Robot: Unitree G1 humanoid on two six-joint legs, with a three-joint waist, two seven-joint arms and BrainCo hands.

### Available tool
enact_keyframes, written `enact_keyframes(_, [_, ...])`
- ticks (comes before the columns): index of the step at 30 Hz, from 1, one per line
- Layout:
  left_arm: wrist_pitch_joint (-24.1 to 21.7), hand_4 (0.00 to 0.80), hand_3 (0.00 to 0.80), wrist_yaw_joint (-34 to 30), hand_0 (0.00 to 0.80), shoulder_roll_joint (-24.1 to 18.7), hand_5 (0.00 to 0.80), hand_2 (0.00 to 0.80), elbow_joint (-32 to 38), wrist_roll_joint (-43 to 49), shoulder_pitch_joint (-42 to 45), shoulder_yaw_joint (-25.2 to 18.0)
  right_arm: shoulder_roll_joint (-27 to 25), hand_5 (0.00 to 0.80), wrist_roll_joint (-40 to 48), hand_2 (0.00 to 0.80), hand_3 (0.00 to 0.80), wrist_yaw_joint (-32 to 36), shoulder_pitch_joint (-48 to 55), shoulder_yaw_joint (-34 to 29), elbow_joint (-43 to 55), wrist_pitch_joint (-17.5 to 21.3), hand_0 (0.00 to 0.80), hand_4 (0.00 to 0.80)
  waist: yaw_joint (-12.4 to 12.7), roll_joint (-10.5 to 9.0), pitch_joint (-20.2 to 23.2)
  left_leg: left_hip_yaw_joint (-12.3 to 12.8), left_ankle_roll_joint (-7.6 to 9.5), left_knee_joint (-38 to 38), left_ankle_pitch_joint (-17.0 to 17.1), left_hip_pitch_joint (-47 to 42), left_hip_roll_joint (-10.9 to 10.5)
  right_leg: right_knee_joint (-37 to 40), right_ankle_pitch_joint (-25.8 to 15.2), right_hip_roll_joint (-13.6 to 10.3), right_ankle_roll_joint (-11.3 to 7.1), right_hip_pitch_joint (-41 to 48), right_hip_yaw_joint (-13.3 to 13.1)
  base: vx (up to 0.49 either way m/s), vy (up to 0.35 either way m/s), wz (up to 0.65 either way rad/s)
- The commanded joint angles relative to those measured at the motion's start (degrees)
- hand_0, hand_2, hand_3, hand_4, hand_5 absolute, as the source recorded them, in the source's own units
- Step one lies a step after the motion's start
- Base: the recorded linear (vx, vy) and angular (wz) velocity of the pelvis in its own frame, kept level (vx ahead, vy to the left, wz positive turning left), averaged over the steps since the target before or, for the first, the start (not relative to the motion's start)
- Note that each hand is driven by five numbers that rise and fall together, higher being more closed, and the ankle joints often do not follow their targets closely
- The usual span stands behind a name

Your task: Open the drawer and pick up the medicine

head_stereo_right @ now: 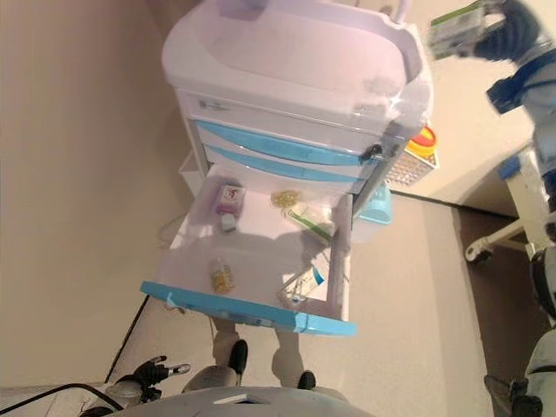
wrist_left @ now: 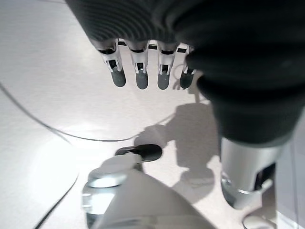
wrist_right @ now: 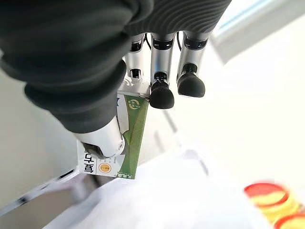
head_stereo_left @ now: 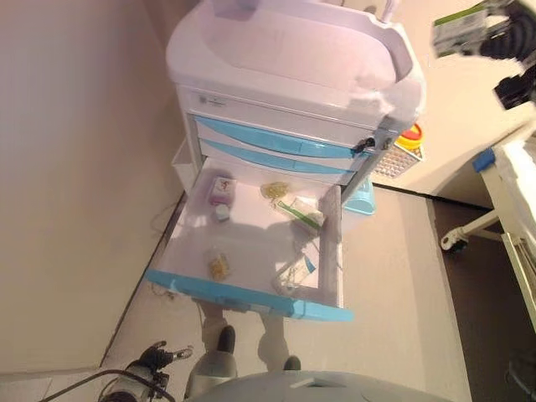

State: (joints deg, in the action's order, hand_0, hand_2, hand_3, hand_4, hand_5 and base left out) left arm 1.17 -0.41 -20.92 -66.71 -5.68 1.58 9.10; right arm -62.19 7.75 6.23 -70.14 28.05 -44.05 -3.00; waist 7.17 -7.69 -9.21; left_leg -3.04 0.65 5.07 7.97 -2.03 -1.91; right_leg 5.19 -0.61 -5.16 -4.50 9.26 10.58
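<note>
The white and blue cart has its bottom drawer pulled open. In it lie a pink box, a small bottle of yellow pills, a green and white box and other packs. My right hand is raised at the cart's far right, above top level, shut on a green and white medicine box. In the right wrist view thumb and fingers pinch the box. My left hand hangs low by the floor, fingers straight and empty.
A wire basket with a red and yellow thing hangs on the cart's right side, with a blue bin below it. White furniture on a caster stands at the right. A wall runs along the left.
</note>
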Motion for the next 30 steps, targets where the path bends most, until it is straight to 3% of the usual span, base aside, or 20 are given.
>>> enact_keyframes(1, [0.7, 0.0, 0.0, 0.4, 0.0, -3.3, 0.0, 0.0, -2.9, -1.7, 1.4, 2.4, -3.9, 0.8, -2.8, 0.8, 0.8, -1.1, -9.1, 6.9, -3.9, -1.7, 0.8, 0.8, 4.1, -0.85, 2.6, -3.5, 1.05, -1.0, -10.4, -2.7, -3.1, -6.1, 0.8, 1.3, -1.25, -4.0, 2.5, 0.053, 0.016, 0.28])
enact_keyframes(7, [0.5, 0.0, 0.0, 0.5, 0.0, -5.0, 0.0, 0.0, -4.0, -1.5, 3.1, 1.7, -2.3, 0.8, -10.5, 0.8, 0.8, 0.8, -17.6, 15.4, -14.6, -4.7, 0.8, 0.8, 7.6, -1.22, 0.7, -6.2, 1.43, -1.5, -10.0, -1.7, -3.8, -6.6, 1.2, 1.0, -0.95, -4.1, 4.7, 0.066, 0.025, 0.29])
enact_keyframes(14, [-2.1, 0.0, 0.0, 0.1, 0.0, -6.5, 0.0, 0.0, -1.4, -4.0, 2.5, 1.3, -0.1, 0.8, -14.7, 0.8, 0.8, 0.2, -21.8, 20.3, -19.1, -9.0, 0.8, 0.8, 10.7, -1.78, -3.5, -8.6, 1.61, -1.9, -8.9, 1.8, -4.0, -7.4, 1.1, 0.8, -0.94, -6.6, 6.8, -0.028, -0.015, 0.3])
enact_keyframes(21, [-4.6, 0.0, 0.0, -0.1, 0.0, -6.9, 0.0, 0.0, 3.0, -6.2, 2.2, 2.2, 0.4, 0.8, -17.3, 0.8, 0.8, 0.4, -22.8, 22.5, -21.0, -10.9, 0.8, 0.8, 12.3, -1.81, -6.8, -9.9, 1.52, -2.2, -7.9, 4.9, -4.0, -7.9, 0.9, 0.7, -0.89, -8.9, 7.9, -0.021, -0.007, 0.2])
enact_keyframes(30, [-5.3, 0.0, 0.0, 0.3, 0.0, -8.4, 0.0, 0.0, 5.4, -6.6, 2.3, 2.4, 0.9, 0.8, -22.5, 0.8, 0.8, 6.1, -24.1, 26.7, -21.9, -11.4, 0.8, 0.8, 13.3, -1.87, -9.8, -10.0, 1.24, -1.9, -7.0, 6.3, -3.4, -8.8, 0.9, 0.7, -0.78, -10.5, 8.9, -0.009, -0.006, 0.09])
